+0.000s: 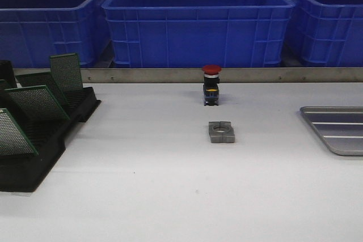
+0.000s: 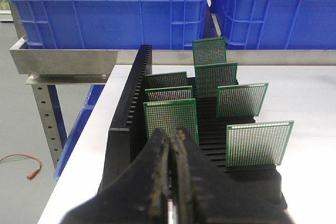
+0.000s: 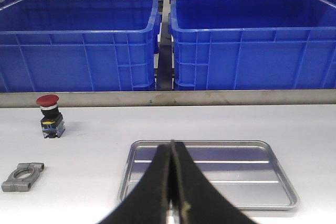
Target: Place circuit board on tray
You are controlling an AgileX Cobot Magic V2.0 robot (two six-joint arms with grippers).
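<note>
Several circuit boards [image 2: 171,119] upright in rack [image 2: 131,108], thin, stiff, light; I'd pinch top edge. Left tool [image 2: 170,145] clenched, empty; right tool [image 3: 172,156] clenched short of tray [image 3: 273,182].

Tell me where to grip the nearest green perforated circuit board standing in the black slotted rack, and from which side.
Grip the nearest green perforated circuit board by its free top edge, coming down from above. It stands upright in the black slotted plastic rack, its lower edge sunk in the slots. The closed left end effector, already just before it, must likely open first.
</note>
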